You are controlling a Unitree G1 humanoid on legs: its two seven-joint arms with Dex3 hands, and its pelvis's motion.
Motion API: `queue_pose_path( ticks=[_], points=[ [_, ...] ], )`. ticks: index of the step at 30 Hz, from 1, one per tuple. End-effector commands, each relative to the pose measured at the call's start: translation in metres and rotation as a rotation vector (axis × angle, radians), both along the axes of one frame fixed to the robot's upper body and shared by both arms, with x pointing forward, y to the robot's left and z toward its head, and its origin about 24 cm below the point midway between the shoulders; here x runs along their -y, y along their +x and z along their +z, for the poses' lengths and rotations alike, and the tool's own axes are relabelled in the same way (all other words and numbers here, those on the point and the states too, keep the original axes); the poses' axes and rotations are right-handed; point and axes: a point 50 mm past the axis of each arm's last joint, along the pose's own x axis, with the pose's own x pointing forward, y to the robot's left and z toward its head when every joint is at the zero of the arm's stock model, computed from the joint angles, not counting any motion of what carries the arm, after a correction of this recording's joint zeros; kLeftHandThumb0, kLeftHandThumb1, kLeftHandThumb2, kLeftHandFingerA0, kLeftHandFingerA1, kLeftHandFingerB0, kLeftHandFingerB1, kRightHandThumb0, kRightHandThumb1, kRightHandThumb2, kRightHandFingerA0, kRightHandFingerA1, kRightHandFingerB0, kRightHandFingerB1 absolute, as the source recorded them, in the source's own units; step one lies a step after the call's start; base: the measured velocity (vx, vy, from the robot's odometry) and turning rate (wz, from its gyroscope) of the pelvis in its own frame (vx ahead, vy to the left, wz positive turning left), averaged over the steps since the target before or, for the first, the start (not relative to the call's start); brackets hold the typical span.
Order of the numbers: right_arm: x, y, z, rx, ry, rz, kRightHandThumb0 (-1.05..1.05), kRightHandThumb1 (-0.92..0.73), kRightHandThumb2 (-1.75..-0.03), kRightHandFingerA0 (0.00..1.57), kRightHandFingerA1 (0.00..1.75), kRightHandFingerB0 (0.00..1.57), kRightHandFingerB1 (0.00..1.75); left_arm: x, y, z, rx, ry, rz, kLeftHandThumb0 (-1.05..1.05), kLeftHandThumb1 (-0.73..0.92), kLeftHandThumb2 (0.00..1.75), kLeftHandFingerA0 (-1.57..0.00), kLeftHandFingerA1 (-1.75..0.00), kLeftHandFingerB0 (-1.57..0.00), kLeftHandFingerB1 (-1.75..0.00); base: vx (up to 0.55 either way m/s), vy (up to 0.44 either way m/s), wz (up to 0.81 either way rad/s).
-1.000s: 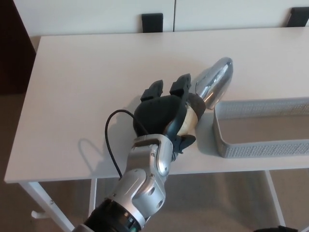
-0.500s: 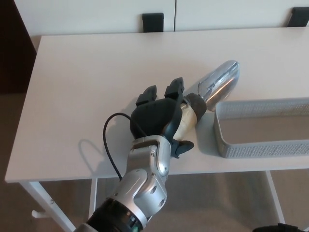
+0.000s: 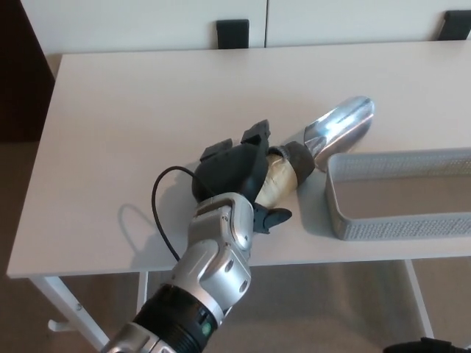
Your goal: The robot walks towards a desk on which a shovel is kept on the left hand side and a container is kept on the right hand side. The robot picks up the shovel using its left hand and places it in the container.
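Note:
The shovel (image 3: 335, 129) has a shiny metal scoop, a black collar and a pale wooden handle. My left hand (image 3: 235, 173) is shut on that handle, holding the shovel low over the white desk (image 3: 147, 110) with the scoop pointing up and to the right. The scoop's tip hangs just beyond the far left corner of the grey mesh container (image 3: 401, 195), which stands at the desk's front right. The inside of the container that shows holds nothing. My right hand is mostly out of sight, a black part of it showing at the bottom edge, on the right.
Two black fittings show behind the desk's far edge. The desk's front edge runs just below my left hand, with white desk legs (image 3: 66, 312) and floor beneath. A black cable (image 3: 165, 213) loops off my left wrist.
My left hand has pulled slightly left and toward me while the shovel has swung clockwise, its scoop moving right, toward the container's far left corner.

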Motion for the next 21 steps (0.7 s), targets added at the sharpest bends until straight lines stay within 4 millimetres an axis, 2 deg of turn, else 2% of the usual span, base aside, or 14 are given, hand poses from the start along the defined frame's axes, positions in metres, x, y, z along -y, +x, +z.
queue_pose_path(
  ticks=[1,6,9,11,12,13,14,15,16,17,18,19,20,21],
  points=[
    [0.003,0.005,0.005,0.013,-0.022,0.027,-0.20,-0.54,-0.55,0.77,0.59,0.61,0.52,0.000,0.004,-0.003,-0.051,-0.020,0.009,-0.61,0.38,0.76,0.00,-0.19,0.00,-0.13,0.00,0.000,0.00],
    [0.002,0.006,0.007,0.014,-0.014,0.028,-0.21,-0.55,-0.55,0.77,0.60,0.61,0.52,0.001,0.004,-0.010,-0.078,-0.030,0.022,-0.59,0.37,0.74,0.00,-0.15,-0.03,-0.18,0.00,0.000,0.00],
    [0.002,0.008,0.007,0.013,-0.012,0.030,-0.21,-0.54,-0.55,0.78,0.60,0.62,0.53,-0.001,0.004,-0.016,-0.082,-0.023,0.021,-0.63,0.38,0.71,0.00,-0.05,-0.08,-0.14,0.00,0.000,0.00],
    [0.001,0.010,0.007,0.018,-0.011,0.030,-0.21,-0.54,-0.55,0.78,0.61,0.62,0.53,-0.001,0.005,-0.018,-0.083,0.019,0.017,-0.63,0.38,0.74,0.00,-0.14,-0.07,-0.19,0.00,0.000,0.00],
    [0.001,0.011,0.008,0.023,-0.008,0.037,-0.20,-0.54,-0.55,0.78,0.61,0.63,0.53,-0.001,0.005,-0.020,-0.093,0.021,0.013,-0.61,0.37,0.75,-0.03,-0.33,-0.06,-0.21,0.00,0.000,0.00],
    [0.001,0.012,0.009,0.024,-0.011,0.039,-0.20,-0.54,-0.55,0.78,0.61,0.63,0.53,-0.001,0.005,-0.021,-0.087,0.033,0.010,-0.63,0.41,0.71,-0.11,-0.41,-0.07,-0.27,0.00,0.000,0.00],
    [0.000,0.013,0.010,0.027,-0.011,0.043,-0.20,-0.54,-0.55,0.78,0.61,0.63,0.53,-0.002,0.006,-0.021,-0.090,0.039,-0.002,-0.32,0.37,0.92,-0.02,-0.48,0.00,-0.48,0.00,0.000,0.00],
    [0.001,0.014,0.010,0.024,-0.012,0.044,-0.20,-0.53,-0.55,0.79,0.61,0.63,0.53,-0.002,0.006,-0.021,-0.091,0.059,-0.043,-0.46,0.62,0.61,-0.42,-0.61,-0.20,-0.29,0.00,0.000,0.00],
    [0.001,0.014,0.010,0.024,-0.016,0.054,-0.22,-0.53,-0.55,0.77,0.60,0.63,0.53,-0.003,0.006,-0.022,-0.107,0.016,-0.057,-0.29,0.68,0.61,-0.66,-1.27,-0.38,-0.34,0.00,0.000,0.00],
    [0.000,0.015,0.011,0.025,-0.018,0.059,-0.21,-0.54,-0.55,0.77,0.60,0.62,0.53,-0.003,0.007,-0.022,-0.087,0.036,-0.098,-0.24,0.69,0.61,-0.73,-1.12,-0.57,-0.41,0.00,0.000,0.00],
    [0.000,0.015,0.011,0.025,-0.018,0.059,-0.21,-0.54,-0.55,0.77,0.60,0.62,0.53,-0.003,0.007,-0.022,-0.087,0.036,-0.099,-0.24,0.69,0.61,-0.73,-1.12,-0.57,-0.41,0.00,0.000,0.00],
    [0.000,0.017,0.013,0.027,-0.022,0.063,-0.21,-0.55,-0.55,0.77,0.60,0.62,0.53,-0.004,0.008,-0.022,-0.103,0.037,-0.124,-0.23,0.69,0.60,-0.90,-0.87,-0.67,-0.45,0.00,0.000,0.00],
    [0.000,0.018,0.013,0.026,-0.017,0.065,-0.20,-0.57,-0.56,0.77,0.60,0.62,0.52,-0.005,0.010,-0.022,-0.119,0.065,-0.145,-0.28,0.75,0.62,-1.03,-0.86,-0.75,-0.58,0.00,0.000,0.00],
    [0.000,0.019,0.014,0.026,-0.019,0.066,-0.20,-0.56,-0.56,0.77,0.60,0.62,0.52,-0.006,0.009,-0.024,-0.100,0.088,-0.165,-0.28,0.75,0.62,-0.97,-1.02,-0.72,-0.63,0.00,0.000,0.00]
  ],
)
